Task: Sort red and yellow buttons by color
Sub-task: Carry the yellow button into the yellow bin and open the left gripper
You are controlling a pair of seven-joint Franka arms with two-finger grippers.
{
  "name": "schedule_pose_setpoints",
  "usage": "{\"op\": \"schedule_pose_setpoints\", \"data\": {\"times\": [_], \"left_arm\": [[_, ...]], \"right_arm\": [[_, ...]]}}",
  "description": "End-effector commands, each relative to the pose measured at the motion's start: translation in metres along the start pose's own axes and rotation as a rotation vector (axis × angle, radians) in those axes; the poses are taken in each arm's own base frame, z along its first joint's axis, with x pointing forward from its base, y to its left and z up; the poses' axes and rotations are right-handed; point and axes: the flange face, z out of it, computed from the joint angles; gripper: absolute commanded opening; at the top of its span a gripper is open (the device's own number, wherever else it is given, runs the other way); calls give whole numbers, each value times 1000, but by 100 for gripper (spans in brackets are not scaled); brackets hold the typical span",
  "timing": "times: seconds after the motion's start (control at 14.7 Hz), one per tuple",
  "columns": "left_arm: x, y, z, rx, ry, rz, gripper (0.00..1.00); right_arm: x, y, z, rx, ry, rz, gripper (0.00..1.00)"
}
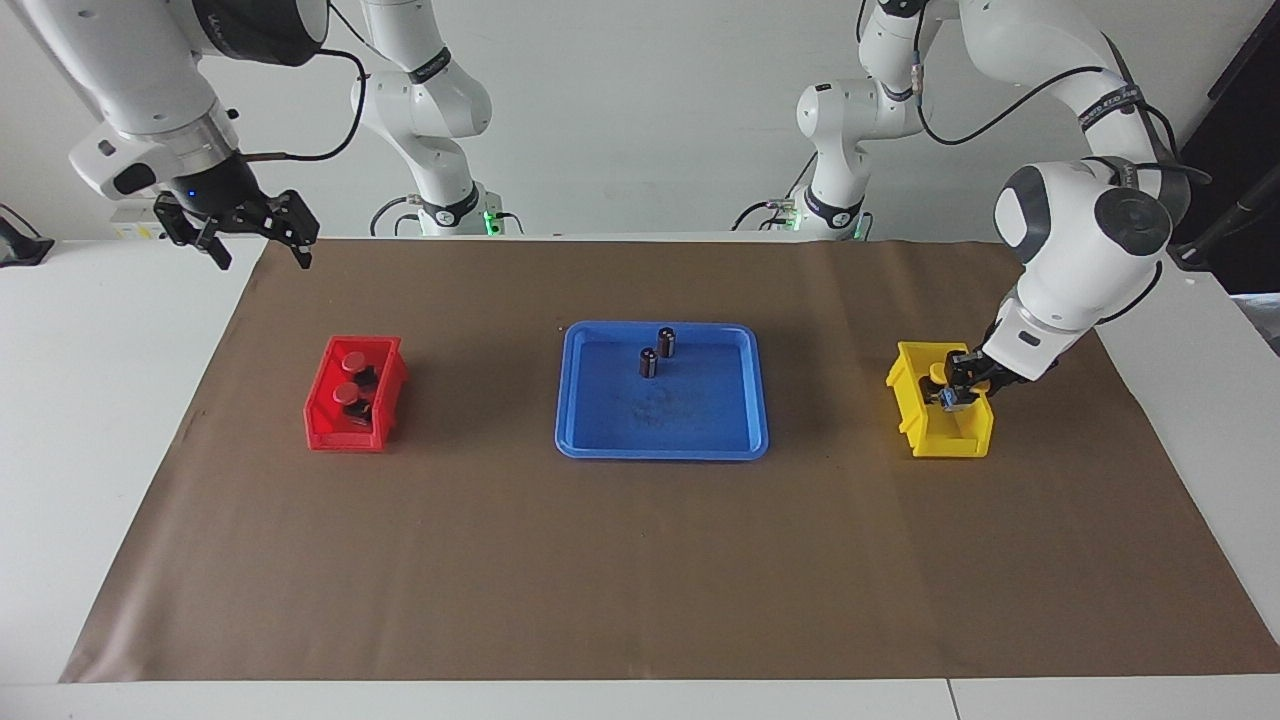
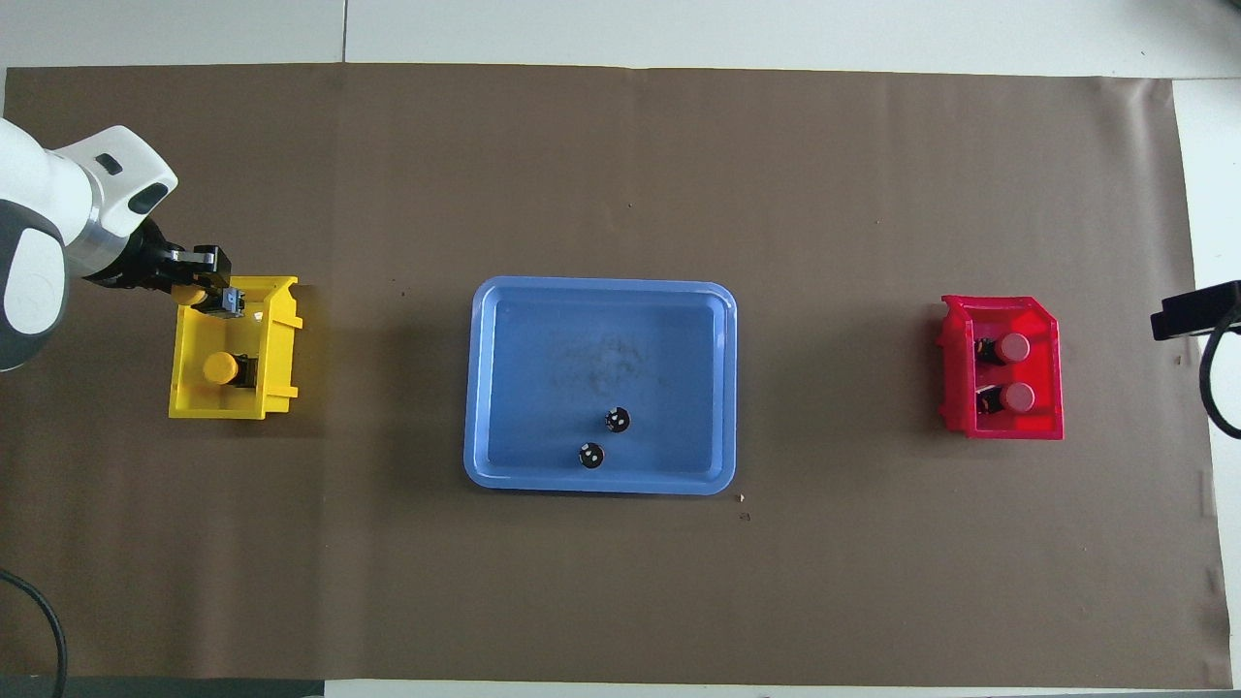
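Two red buttons lie in the red bin, seen from above as red caps. One yellow button rests inside the yellow bin. My left gripper is down at the yellow bin, shut on a second yellow button over the bin's end farther from the robots. My right gripper hangs open and empty, high over the red bin.
A blue tray sits mid-table, between the two bins. Two dark capless cylinders stand in its part nearer the robots. Brown paper covers the table.
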Motion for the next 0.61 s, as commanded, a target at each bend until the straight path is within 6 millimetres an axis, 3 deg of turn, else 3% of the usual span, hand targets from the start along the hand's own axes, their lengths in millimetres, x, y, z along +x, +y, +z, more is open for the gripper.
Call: {"op": "schedule_pose_setpoints", "data": {"times": [0.0,0.14,0.34,0.54], "left_arm": [[-16,-5,7,14,28,12,1],[-15,-8,10,14,40,23,1],[-19,-19,30,12,52,7,1],[-26,-25,47,11,64,14,2]], "right_arm": [[3,9,0,8,-41,28,100],[2,24,-4,24,-20,57,100],[9,21,2,15,18,53,100],[3,23,11,10,12,57,100]]}}
